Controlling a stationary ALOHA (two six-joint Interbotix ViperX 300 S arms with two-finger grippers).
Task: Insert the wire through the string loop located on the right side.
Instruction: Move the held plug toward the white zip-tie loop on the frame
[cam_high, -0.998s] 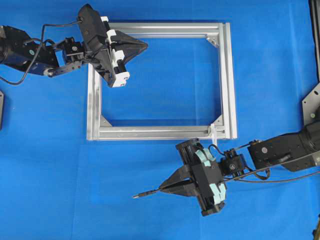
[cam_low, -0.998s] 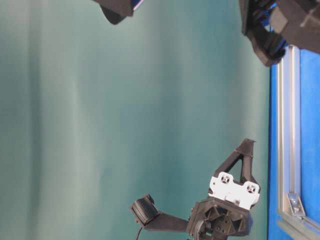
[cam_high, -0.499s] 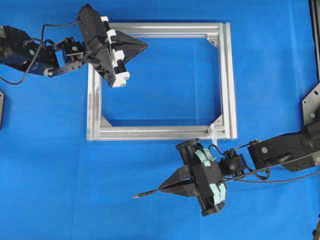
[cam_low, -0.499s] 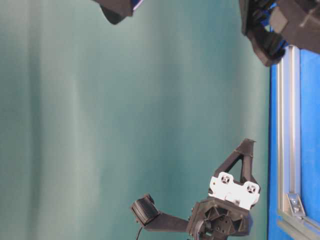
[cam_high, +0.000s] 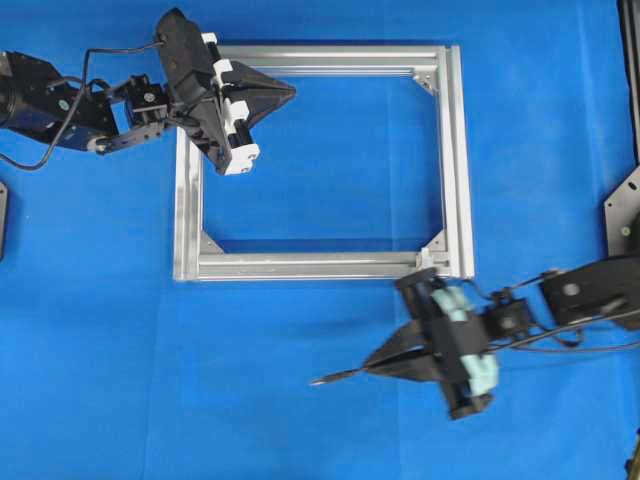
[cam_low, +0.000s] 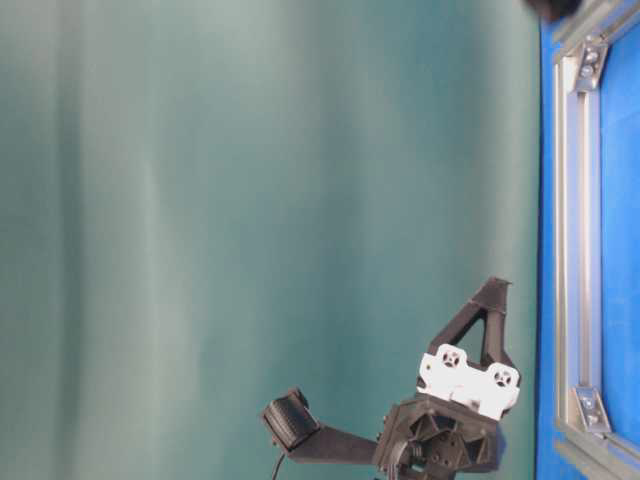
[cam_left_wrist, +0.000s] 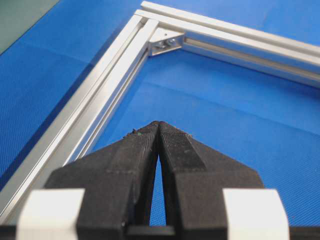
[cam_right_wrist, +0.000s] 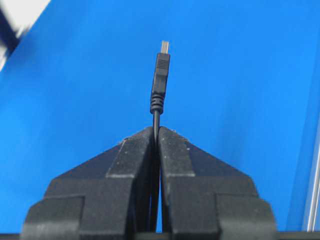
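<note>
Right wrist view: the right gripper (cam_right_wrist: 155, 131) is clamped on the wire (cam_right_wrist: 160, 80), whose plug end projects straight out beyond the fingertips over the blue table (cam_right_wrist: 75, 90). A sliver of the silver frame (cam_right_wrist: 312, 200) shows at the right edge of that view.

Overhead view: the right gripper (cam_high: 375, 367) sits below the frame's (cam_high: 320, 264) lower right corner, clear of it, with the wire (cam_high: 335, 377) pointing left over bare table (cam_high: 150, 380). The string loop cannot be made out; the gripper body lies just beside the corner where it would hang.

Farther off, the left gripper (cam_high: 290, 93) hovers inside the frame's upper left corner. In the left wrist view, its fingers (cam_left_wrist: 142, 150) are pressed together with nothing between them, above the table and near the frame bar (cam_left_wrist: 95, 100).
</note>
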